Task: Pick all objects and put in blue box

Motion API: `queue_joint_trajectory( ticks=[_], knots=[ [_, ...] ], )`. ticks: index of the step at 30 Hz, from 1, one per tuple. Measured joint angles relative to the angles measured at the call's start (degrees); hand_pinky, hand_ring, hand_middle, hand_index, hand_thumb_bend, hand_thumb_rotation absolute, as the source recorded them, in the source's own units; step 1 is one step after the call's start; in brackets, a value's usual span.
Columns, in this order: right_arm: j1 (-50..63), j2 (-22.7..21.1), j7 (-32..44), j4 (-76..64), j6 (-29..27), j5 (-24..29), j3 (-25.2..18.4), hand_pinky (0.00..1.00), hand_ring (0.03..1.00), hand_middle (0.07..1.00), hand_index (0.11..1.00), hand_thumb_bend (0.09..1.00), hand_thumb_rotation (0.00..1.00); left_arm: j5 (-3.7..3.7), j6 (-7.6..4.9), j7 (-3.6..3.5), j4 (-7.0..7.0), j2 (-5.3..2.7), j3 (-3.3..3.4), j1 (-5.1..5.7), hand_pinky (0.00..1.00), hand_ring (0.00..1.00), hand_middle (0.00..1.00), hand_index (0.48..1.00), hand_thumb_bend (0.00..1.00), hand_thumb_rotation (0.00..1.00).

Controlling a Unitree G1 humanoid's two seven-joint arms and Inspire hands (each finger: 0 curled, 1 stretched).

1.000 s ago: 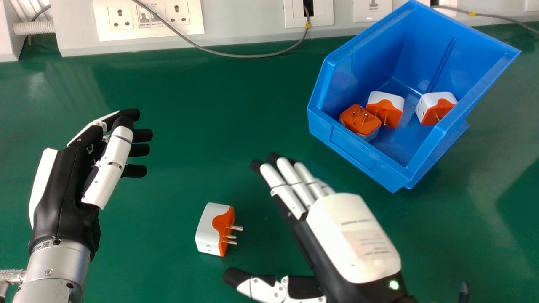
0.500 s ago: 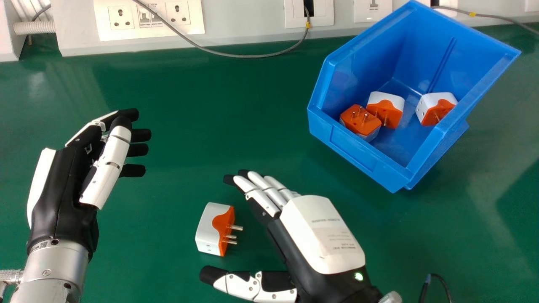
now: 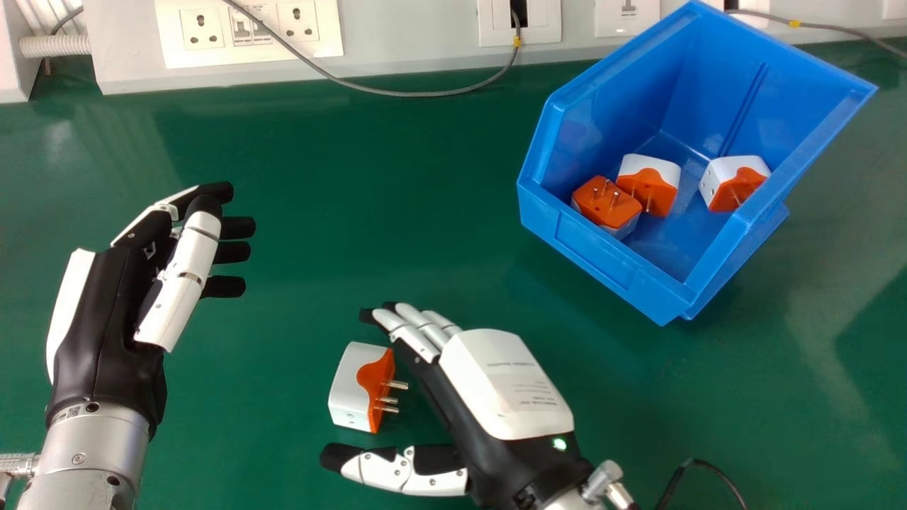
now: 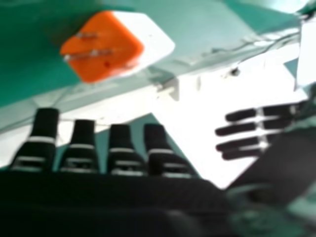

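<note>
My right hand point(image 3: 506, 386) is low over the table with its fingers extended and thumb apart, open. Between its thumb and fingers, on the green surface, lies a white and orange plug adapter point(image 3: 360, 386), its pins toward the palm; nothing is gripped. In the right hand view the adapter point(image 4: 106, 47) appears beyond the fingers of my right hand point(image 4: 120, 148). The blue box point(image 3: 602, 258) holds several adapters, among them one with pins up point(image 3: 607, 203). My left hand point(image 3: 106, 304) stays at the left, nearly closed and holding nothing; the right hand view has the left hand point(image 4: 281, 153) too.
A grey cable point(image 3: 425, 93) hangs along the back, in front of wall sockets point(image 3: 248, 32). A black cable point(image 3: 698, 464) curves near the front right. Bare green tabletop point(image 3: 397, 191) stretches between the left hand and the box.
My right hand has moved left and toward the near side, so its fingers and thumb now flank the adapter. The left hand, the adapter and the box look almost unchanged.
</note>
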Motion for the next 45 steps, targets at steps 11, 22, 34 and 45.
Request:
queue_joint_trajectory(
  ticks=[11,22,34,45],
  knots=[
    [-4.2,0.0,-0.2,4.6,0.0,0.2,1.0,0.77,0.874,0.901,0.875,0.461,0.64,-0.03,0.00,-0.20,-0.04,0.04,0.12,0.00,0.62,0.71,0.71,0.766,0.29,0.73],
    [-8.6,0.0,-1.6,11.8,0.1,0.2,1.9,0.76,0.867,0.895,0.866,0.461,0.62,-0.45,0.01,-0.46,-0.15,0.06,0.41,0.05,0.61,0.71,0.71,0.769,0.29,0.73],
    [-14.3,0.4,-1.6,17.0,2.1,0.1,3.3,0.76,0.865,0.880,0.849,0.461,0.54,-0.52,0.01,-0.56,-0.19,0.07,0.56,0.05,0.61,0.71,0.71,0.770,0.29,0.73],
    [-16.4,1.3,-3.1,19.3,4.7,0.1,3.3,0.75,0.851,0.866,0.834,0.463,0.51,-1.15,0.41,-0.53,-0.35,0.07,0.58,0.04,0.61,0.71,0.71,0.766,0.30,0.72]
  ],
)
